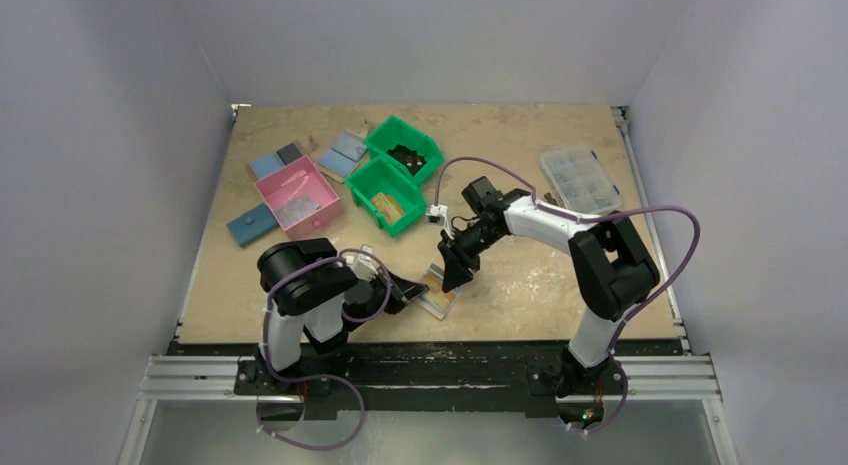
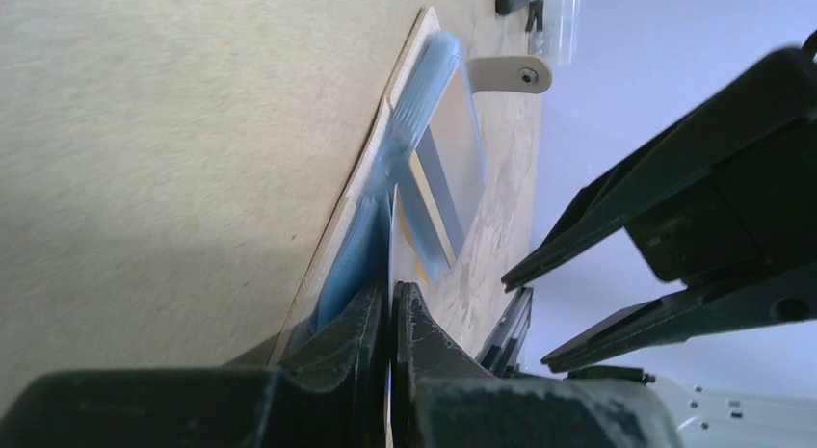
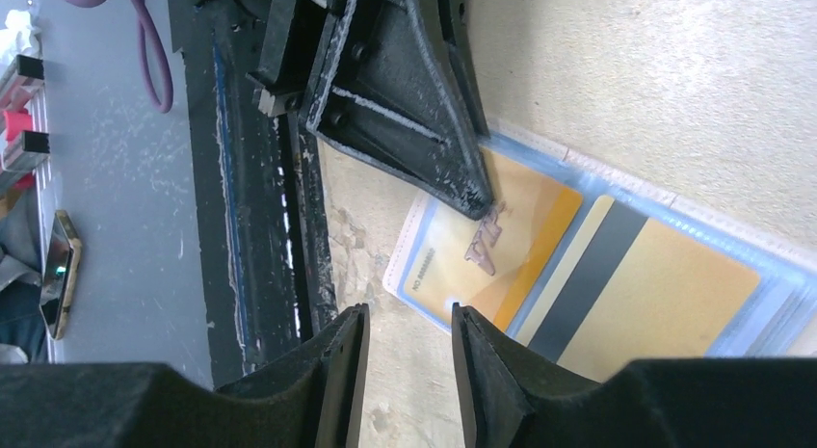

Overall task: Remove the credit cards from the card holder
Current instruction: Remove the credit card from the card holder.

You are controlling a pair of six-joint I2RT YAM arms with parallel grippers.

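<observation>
The card holder [image 1: 441, 297] lies open flat near the table's front edge. In the right wrist view its clear, blue-edged sleeves [image 3: 782, 265] show a yellow-orange credit card [image 3: 525, 246] and a second card with a dark stripe [image 3: 665, 294]. My left gripper [image 2: 392, 303] is shut on a thin edge of the holder [image 2: 424, 149]; its black fingers [image 3: 424, 130] lie over the sleeve's corner. My right gripper [image 3: 409, 342] stands open just over the holder, with nothing between its jaws. From above, the right gripper [image 1: 458, 275] hovers close over the holder.
Two green bins [image 1: 400, 170] and a pink box [image 1: 298, 197] stand at the back left among flat blue wallets [image 1: 252, 225]. A clear compartment box [image 1: 580, 180] lies at the back right. The black front rail [image 1: 440, 350] runs right beside the holder.
</observation>
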